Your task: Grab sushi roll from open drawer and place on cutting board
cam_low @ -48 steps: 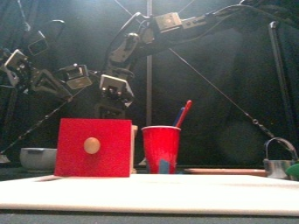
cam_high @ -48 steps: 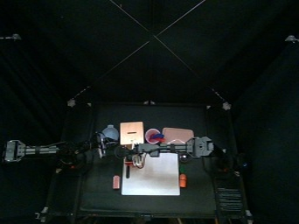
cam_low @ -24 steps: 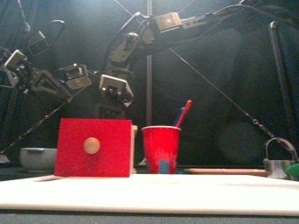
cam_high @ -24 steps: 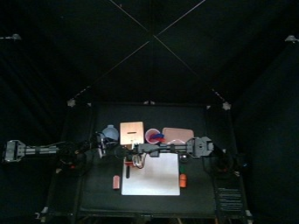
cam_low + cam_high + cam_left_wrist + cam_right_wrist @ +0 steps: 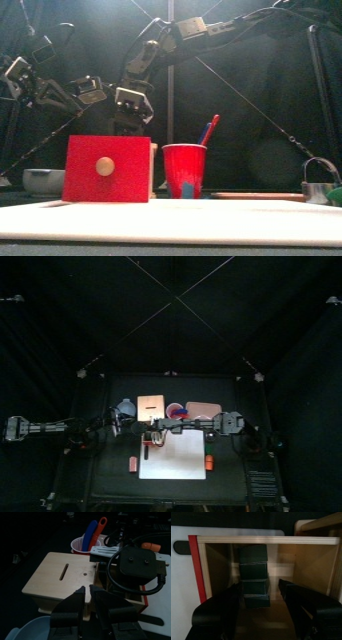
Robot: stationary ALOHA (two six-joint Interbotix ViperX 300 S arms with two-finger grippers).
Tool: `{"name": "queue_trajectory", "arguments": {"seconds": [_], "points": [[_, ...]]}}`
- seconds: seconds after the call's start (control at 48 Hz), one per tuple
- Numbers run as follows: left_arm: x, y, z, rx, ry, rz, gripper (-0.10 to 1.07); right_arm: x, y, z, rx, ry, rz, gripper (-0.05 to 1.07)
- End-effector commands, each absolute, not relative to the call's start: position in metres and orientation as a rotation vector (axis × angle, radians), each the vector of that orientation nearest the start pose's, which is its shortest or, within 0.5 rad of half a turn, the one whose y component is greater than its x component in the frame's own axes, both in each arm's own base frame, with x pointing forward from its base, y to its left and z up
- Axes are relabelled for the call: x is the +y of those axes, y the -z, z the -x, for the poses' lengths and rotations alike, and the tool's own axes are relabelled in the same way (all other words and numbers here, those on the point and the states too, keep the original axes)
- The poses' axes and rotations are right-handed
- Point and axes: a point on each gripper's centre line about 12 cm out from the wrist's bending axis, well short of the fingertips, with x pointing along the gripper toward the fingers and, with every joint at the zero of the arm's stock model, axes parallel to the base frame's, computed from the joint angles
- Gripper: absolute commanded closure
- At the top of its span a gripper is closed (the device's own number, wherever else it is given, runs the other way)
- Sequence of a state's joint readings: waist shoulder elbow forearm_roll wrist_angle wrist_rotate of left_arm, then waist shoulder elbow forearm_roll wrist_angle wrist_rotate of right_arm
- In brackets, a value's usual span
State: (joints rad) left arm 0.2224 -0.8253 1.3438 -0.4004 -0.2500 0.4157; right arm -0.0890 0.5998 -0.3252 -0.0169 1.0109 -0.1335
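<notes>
Right gripper [image 5: 261, 599] wide open inside drawer [image 5: 304, 567], jaws flanking dark roll [image 5: 254, 577]. Left gripper [image 5: 89, 594] nearly closed, empty, left of box [image 5: 63, 574].

One wooden box [image 5: 63, 574] with one red-fronted drawer [image 5: 108, 169] stands by one white cutting board [image 5: 175, 454]. One red cup [image 5: 185, 170] holds two utensils [image 5: 94, 533]. One dark sushi roll lies in the drawer.

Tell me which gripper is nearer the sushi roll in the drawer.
Right. The right gripper hangs open directly over the sushi roll inside the drawer. The left gripper waits to the left of the wooden box.
</notes>
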Motion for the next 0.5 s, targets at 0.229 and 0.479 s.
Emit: {"name": "queue_trajectory", "arguments": {"seconds": [0.229,0.479], "points": [[0.056,-0.199,-0.189,0.272,-0.321,-0.012,0.37,-0.051,-0.151,-0.535,1.297,0.0,0.09,0.11],[0.056,-0.2,-0.189,0.27,-0.321,-0.011,0.37,-0.053,-0.169,-0.532,1.286,0.001,0.08,0.11]]}}
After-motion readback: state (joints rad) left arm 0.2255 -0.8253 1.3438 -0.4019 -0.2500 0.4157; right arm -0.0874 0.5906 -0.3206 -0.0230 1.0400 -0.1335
